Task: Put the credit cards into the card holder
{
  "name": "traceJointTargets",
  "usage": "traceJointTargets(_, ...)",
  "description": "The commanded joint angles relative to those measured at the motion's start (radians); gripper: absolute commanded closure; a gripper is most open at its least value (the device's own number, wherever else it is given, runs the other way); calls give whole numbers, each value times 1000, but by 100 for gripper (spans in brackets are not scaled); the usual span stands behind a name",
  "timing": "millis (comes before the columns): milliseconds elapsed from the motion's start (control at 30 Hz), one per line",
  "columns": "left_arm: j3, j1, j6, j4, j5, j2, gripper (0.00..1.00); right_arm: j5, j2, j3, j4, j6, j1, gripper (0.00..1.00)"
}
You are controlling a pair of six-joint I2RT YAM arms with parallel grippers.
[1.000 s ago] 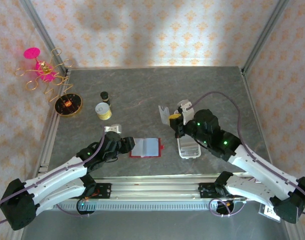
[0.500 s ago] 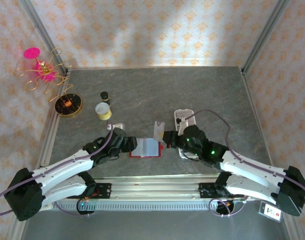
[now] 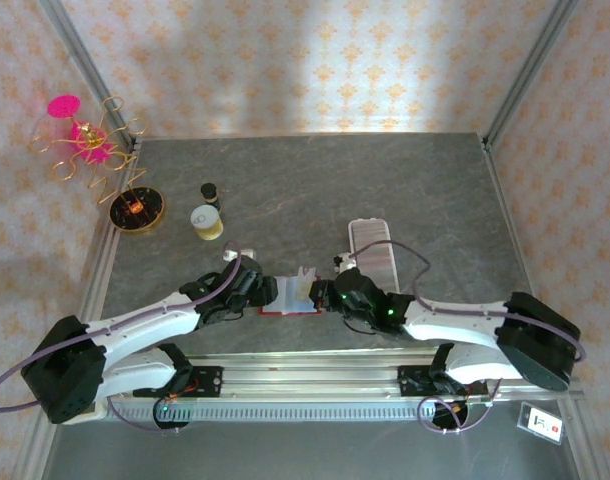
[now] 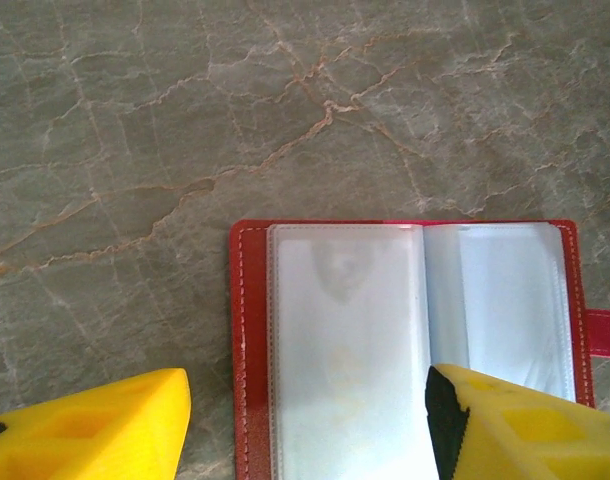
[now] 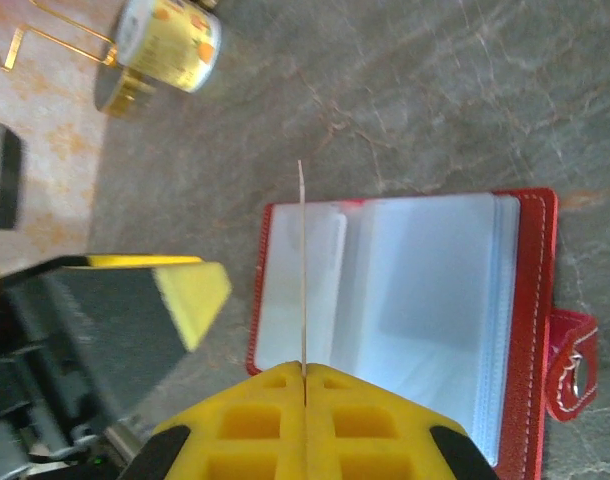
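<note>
Right gripper [image 5: 304,372] clamps a credit card [image 5: 302,270] edge-on over the open card holder [image 5: 425,290]. Left gripper [image 4: 307,410], released, straddles its left page at frame bottom, with bare table [image 4: 285,100] above. The label on the upper-left tin [image 5: 170,45] is unreadable.

Grey marbled table [image 3: 315,180] enclosed by floral-papered walls [image 3: 315,60].

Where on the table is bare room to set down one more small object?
The widest bare patch of table is the far middle and right, between the bottle, the tray and the right wall. A smaller one lies right of the tray. Crowded: the near middle, where the left tool and right tool meet at the wallet, and around the can.
</note>
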Motion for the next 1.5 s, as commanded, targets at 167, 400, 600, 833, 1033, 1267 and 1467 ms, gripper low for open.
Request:
traceJointTargets(167, 4, -28, 18, 59, -20, 61, 49, 14, 105, 71, 69, 31, 19, 100)
traceJointTargets(400, 5, -48, 27, 56, -31, 95, 50, 10, 168, 81, 95, 58, 24, 100)
traceJointTargets(600, 7, -55, 40, 39, -43, 118, 50, 23, 188, 87, 92, 69, 29, 100)
traceJointTargets(833, 26, -74, 51, 32, -32, 159, 51, 34, 194, 94, 74, 62, 30, 100)
traceJointTargets(1033, 26, -77, 54, 28, -35, 186, 52, 37, 196, 95, 63, 64, 30, 100)
traceJointTargets(1267, 23, -83, 55, 15, -39, 212, 56, 52, 187, 90, 58, 69, 30, 100)
traceJointTargets(1467, 0, -85, 45, 18, -40, 205, 59, 71, 182, 79, 57, 79, 31, 100)
